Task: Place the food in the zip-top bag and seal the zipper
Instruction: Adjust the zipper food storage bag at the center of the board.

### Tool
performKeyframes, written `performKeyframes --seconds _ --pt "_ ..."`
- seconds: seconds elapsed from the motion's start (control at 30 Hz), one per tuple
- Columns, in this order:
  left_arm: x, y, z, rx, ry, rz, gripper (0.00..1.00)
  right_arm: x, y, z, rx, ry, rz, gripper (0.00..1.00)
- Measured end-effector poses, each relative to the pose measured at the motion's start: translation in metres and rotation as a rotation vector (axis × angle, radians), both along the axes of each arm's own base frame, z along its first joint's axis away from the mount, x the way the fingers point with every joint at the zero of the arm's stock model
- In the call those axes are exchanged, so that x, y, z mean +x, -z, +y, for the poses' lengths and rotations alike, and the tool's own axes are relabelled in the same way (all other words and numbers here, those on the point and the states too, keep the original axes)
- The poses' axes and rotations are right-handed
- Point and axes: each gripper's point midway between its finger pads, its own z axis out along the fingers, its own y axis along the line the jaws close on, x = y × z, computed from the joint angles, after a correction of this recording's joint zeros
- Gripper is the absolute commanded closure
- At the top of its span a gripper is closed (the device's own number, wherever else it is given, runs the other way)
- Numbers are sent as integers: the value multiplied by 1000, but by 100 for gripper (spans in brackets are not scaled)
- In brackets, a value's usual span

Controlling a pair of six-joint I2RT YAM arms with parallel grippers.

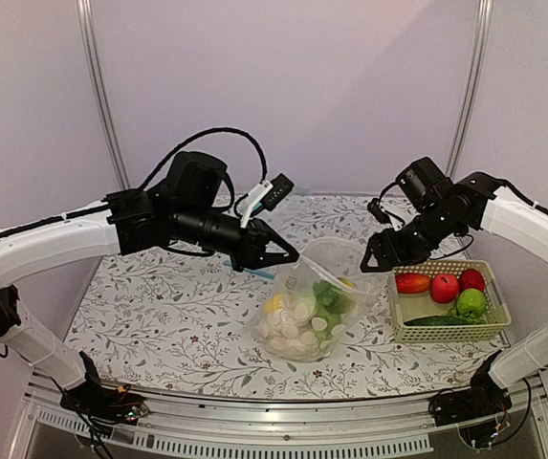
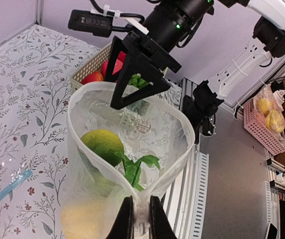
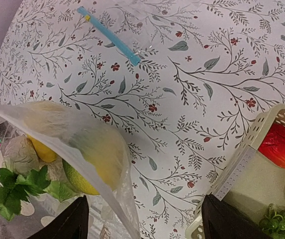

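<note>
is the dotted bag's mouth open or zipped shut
Open: the zip-top bag rim gapes wide, food visible inside, left gripper pinching it.

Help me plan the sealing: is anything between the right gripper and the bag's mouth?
Nothing visible. The open right gripper hangs at the rim of the zip-top bag, opposite the left gripper pinching it.

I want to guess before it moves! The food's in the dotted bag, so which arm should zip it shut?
Right, probably. The right claw is open and free, hovering at the mouth of the clear dotted plastic bag. The left claw is busy pinching the bag's rim, holding it up.
</note>
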Motion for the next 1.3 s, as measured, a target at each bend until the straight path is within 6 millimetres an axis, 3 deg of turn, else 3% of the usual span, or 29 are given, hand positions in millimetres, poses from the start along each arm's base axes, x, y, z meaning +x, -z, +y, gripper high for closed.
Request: performKeyframes --seconds 0.1,0.27,0.53,0.7,0.87,0.97,1.07,1.2,1.3 --pt "1 1 1 9 -2 -8 100 -6 2 -4 -2 5 2 38" --pt "2 3 6 30 -16 -24 100 -8 -1 -8 3 26 -2 68" --pt "2 -4 17 46 -41 -57 100 -7 0 -20 -29 58 13 90" --pt "2 -13 27 43 -58 -75 100 -3 -25 -22 -22 62 -25 100" --pt "4 -17 36 40 -75 -86 100 2 -60 -25 -15 62 -94 98" --pt "2 -11 39 47 -74 -76 100 0 -71 -26 1 58 -117 82" --pt "0 -3 40 61 -69 -60 100 -2 -68 -22 24 52 -106 73" --pt "1 -4 39 56 -67 -62 100 1 -49 -11 57 61 -46 55" --pt "1 -4 39 56 -66 -62 100 9 -34 1 72 72 -15 48"
